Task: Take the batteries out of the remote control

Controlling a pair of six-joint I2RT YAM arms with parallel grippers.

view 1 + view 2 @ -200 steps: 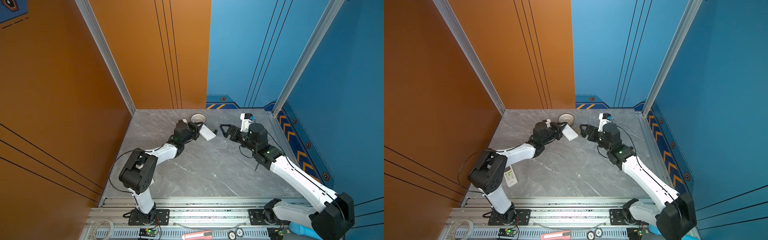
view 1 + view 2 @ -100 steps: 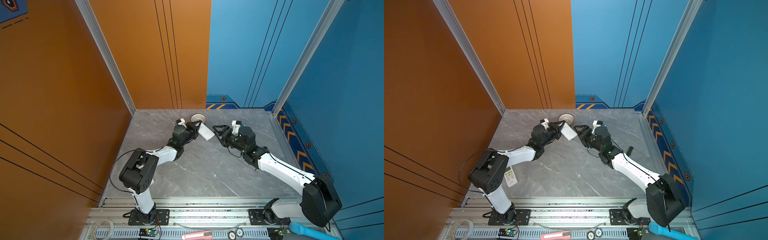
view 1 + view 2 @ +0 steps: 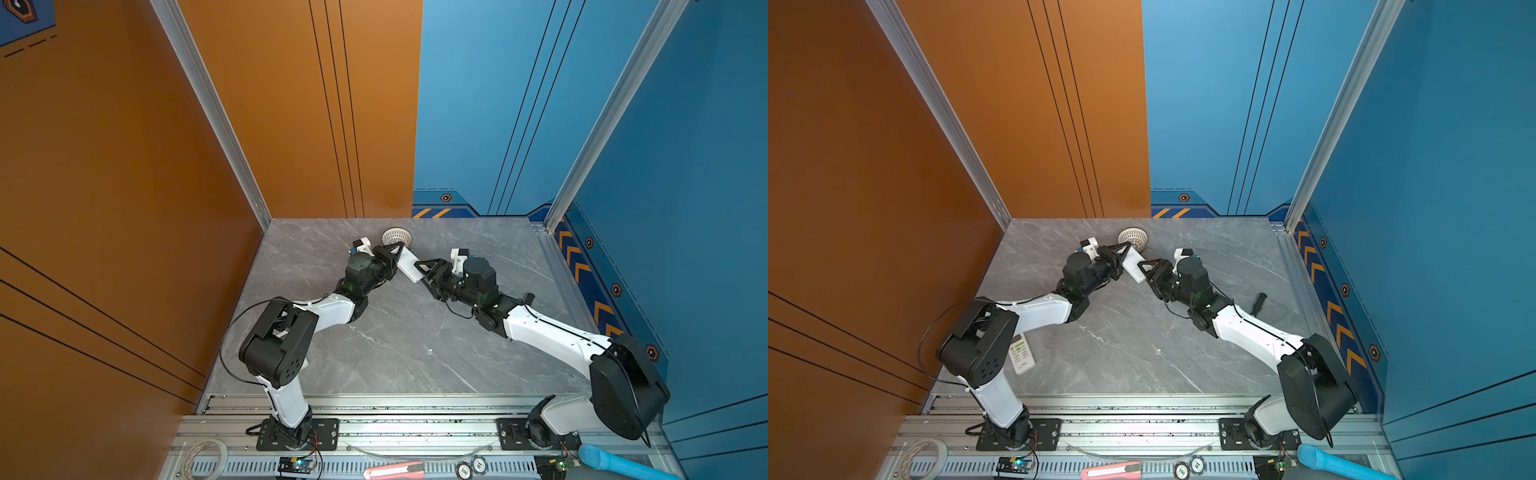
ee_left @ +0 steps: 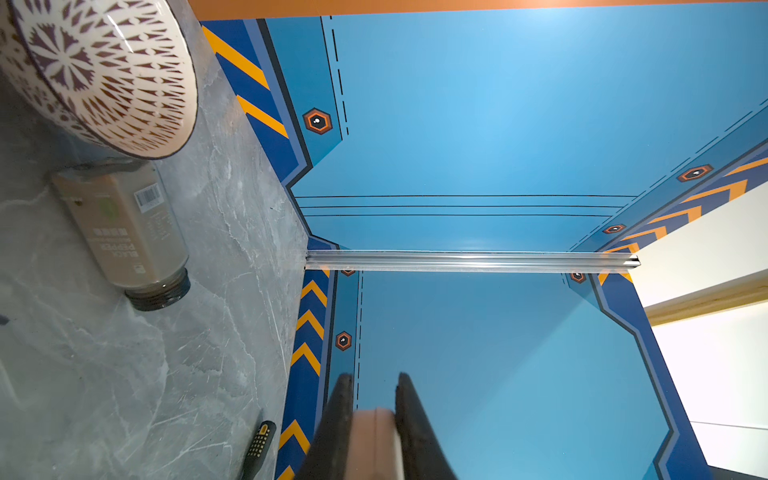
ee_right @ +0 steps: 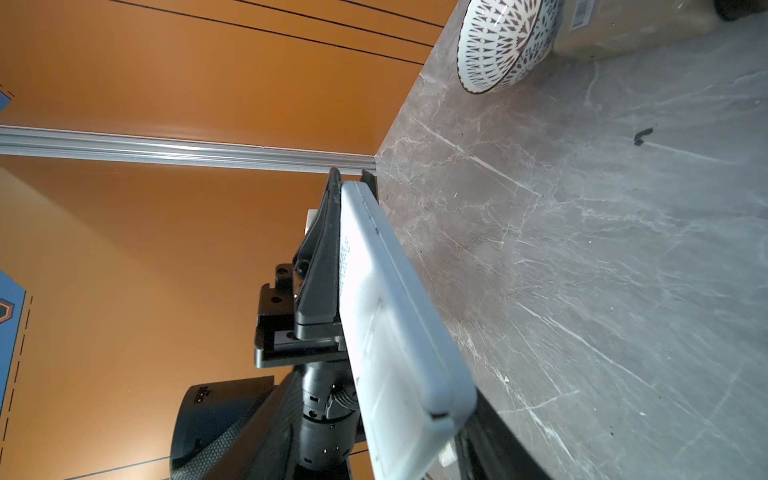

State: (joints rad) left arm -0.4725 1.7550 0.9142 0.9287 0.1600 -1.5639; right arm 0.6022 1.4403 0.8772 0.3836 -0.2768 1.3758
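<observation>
A white remote control (image 3: 408, 266) (image 3: 1132, 264) hangs tilted above the grey table, with my left gripper (image 3: 395, 251) (image 4: 374, 376) shut on its far end. In the right wrist view the remote (image 5: 386, 332) shows a plain back with a thin seam. My right gripper (image 3: 422, 272) (image 3: 1144, 272) has come up to the remote's free end. Its jaws straddle that end: one finger lies along the table side, and a gap shows on the other side. No batteries show; they are hidden.
A patterned bowl (image 3: 397, 237) (image 4: 104, 70) stands at the back of the table, with a black pepper jar (image 4: 124, 224) lying beside it. A black-handled screwdriver (image 3: 1258, 303) lies near the right arm. A second remote (image 3: 1021, 353) lies by the left arm's base.
My right arm has swung left, up to the remote's free end, and its jaws have narrowed around it. The left gripper has kept its hold and barely moved.
</observation>
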